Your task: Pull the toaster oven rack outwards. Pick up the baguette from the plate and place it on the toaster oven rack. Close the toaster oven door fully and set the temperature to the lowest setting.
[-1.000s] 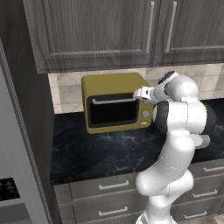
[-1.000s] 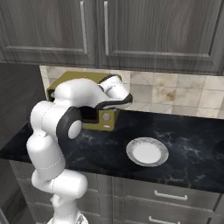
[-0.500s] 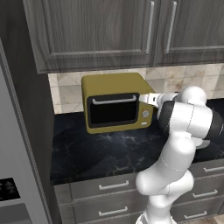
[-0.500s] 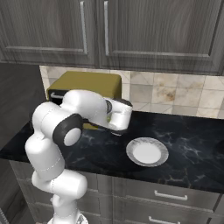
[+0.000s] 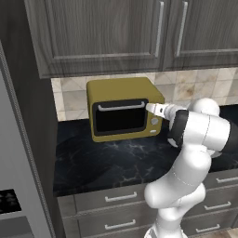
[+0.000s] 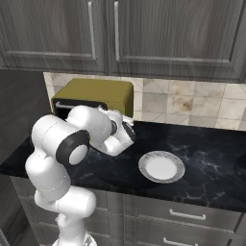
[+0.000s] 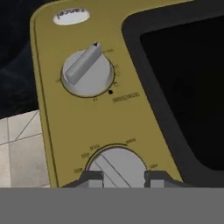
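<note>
Gripper (image 7: 123, 177) closing on temp knob (image 7: 119, 167) of toaster oven (image 5: 123, 114); door (image 5: 120, 116) shut, plate (image 6: 161, 167) sitting bare.

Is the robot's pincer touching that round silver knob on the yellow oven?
Touching. In the hand view the pincer has one dark fingertip on each side of the round silver knob.

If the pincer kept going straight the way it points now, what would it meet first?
Most likely the upper silver knob on the toaster oven control panel: the pincer frames it, already seemingly at it, though depth is unclear.
</note>
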You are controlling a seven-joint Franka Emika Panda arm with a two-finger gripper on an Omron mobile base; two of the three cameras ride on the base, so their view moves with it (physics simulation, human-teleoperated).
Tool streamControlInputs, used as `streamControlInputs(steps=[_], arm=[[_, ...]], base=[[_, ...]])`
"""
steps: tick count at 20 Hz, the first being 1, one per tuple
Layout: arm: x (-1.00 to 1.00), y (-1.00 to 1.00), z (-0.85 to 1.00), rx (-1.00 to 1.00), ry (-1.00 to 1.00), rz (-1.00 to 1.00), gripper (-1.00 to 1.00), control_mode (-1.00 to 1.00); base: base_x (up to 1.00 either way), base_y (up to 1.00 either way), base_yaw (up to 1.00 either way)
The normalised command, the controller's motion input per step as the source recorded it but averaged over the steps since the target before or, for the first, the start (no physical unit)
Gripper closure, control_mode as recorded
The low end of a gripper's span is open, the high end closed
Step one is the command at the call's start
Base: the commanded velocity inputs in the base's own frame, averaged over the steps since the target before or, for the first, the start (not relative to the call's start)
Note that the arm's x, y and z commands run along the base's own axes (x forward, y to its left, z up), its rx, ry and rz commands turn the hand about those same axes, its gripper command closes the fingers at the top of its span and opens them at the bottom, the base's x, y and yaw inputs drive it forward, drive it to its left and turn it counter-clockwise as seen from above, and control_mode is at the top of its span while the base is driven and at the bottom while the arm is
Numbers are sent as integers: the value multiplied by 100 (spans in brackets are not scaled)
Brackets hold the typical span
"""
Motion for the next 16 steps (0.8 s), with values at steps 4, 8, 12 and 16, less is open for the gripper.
streamControlInputs(steps=[4, 8, 12, 16], arm=[[24, -1, -37, -44, -36, 38, 100, -100], [16, -7, -34, -49, -38, 43, 100, -100], [24, -21, -35, -47, -31, 45, 100, -100], [31, -30, -33, -45, -31, 47, 100, -100]], base=[[0, 0, 0], [0, 0, 0], [0, 0, 0], [0, 0, 0]])
